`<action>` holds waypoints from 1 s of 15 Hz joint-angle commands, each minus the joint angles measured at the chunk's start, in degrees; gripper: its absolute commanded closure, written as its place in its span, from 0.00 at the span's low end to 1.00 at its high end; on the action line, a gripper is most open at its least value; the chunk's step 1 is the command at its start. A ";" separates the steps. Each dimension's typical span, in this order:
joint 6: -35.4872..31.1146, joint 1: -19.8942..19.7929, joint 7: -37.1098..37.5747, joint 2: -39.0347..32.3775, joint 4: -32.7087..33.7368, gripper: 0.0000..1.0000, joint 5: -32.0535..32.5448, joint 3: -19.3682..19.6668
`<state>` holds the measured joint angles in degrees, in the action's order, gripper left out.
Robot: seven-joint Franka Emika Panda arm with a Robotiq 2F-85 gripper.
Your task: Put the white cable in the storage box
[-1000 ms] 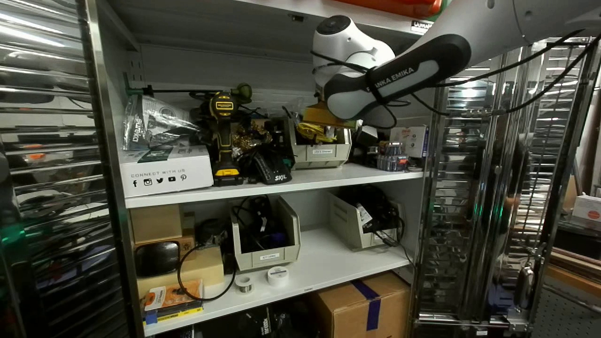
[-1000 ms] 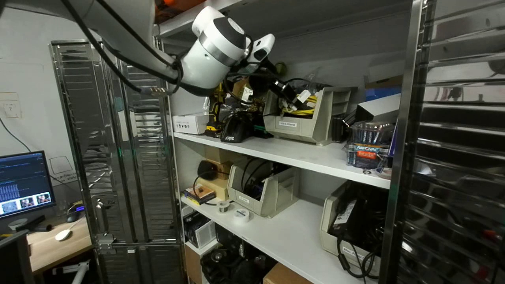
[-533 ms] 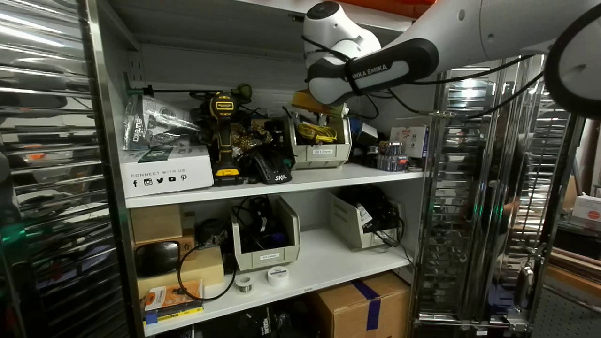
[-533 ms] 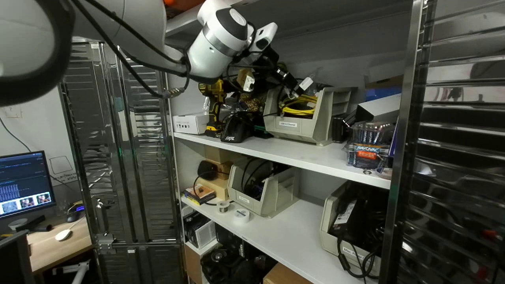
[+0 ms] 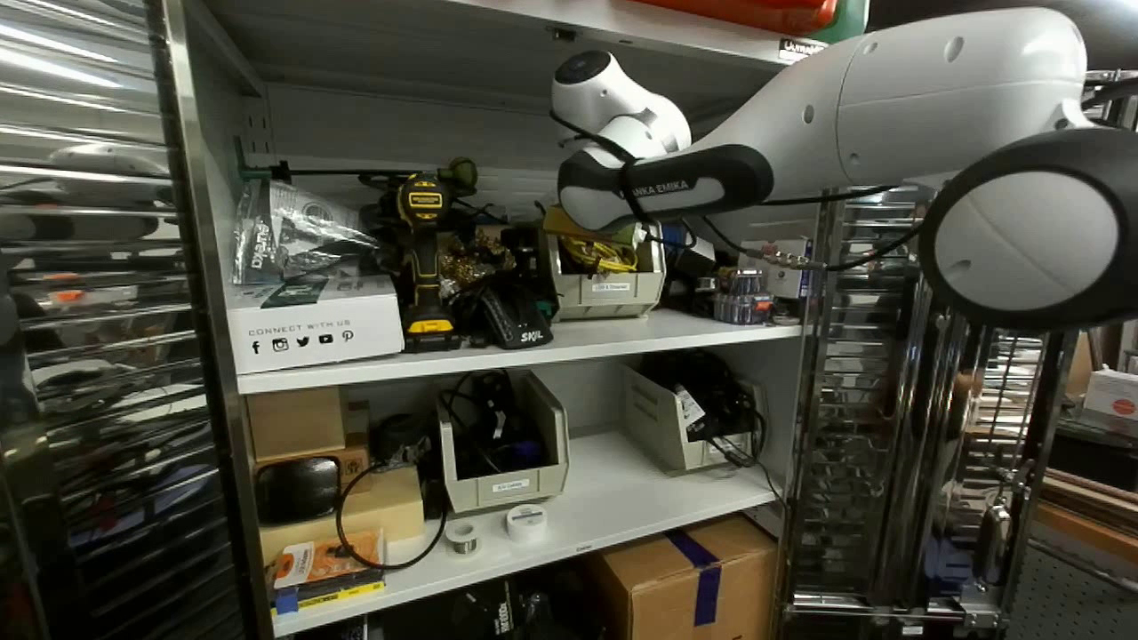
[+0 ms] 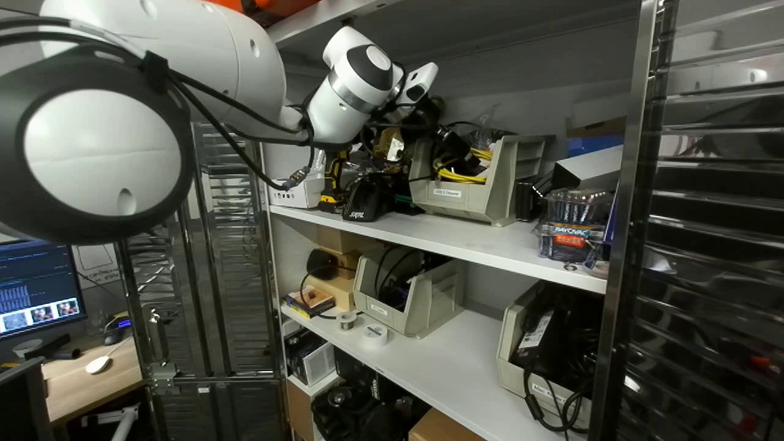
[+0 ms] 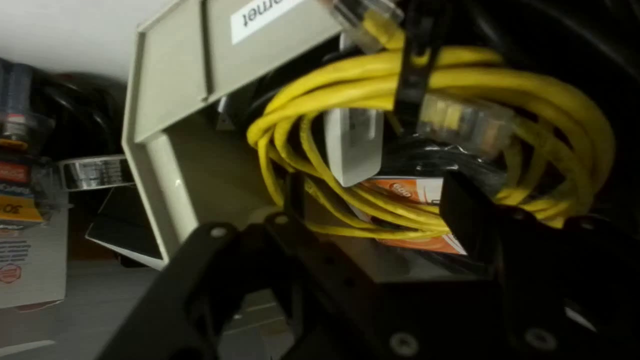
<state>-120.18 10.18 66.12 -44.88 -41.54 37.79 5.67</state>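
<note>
Black fingers (image 7: 467, 217) stand apart at the storage box (image 7: 170, 85), where a coiled yellow cable (image 7: 475, 80) crosses a white object (image 7: 354, 144).

The white arm (image 5: 800, 133) reaches out, bent at the wrist (image 6: 352, 95), and the gripper (image 7: 380, 205) slants downward, its two black fingers (image 7: 467, 217) spread apart

Both exterior views give three open-front storage bins (image 5: 608, 304), one cordless drill (image 5: 426, 267), one spool of silvery wire (image 5: 463, 541), one white roll (image 5: 527, 526) and one robot arm (image 5: 933, 102); an exterior view adds one blue-taped cardboard box (image 5: 669, 591). The wrist view shows one coil of yellow cable (image 7: 345, 75), two clear plugs (image 7: 465, 122), and one tool (image 7: 377, 202) with two fingers (image 7: 470, 222) (the black cables (image 6: 533, 407) are too tangled to count).
</note>
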 commanded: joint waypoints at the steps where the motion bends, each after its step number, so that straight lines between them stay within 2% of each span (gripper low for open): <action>1: 1.51 -0.32 -3.23 -0.92 5.59 0.01 -2.45 -1.72; 4: 0.77 -0.09 -4.34 0.77 4.89 0.00 -2.35 -2.57; 7: 1.84 -0.03 -7.91 2.69 1.17 0.00 -2.27 -3.70; 15: 8.72 -1.19 -22.31 17.01 -20.63 0.00 -3.07 -8.99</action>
<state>-113.62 10.06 48.71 -36.66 -50.86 36.56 -1.06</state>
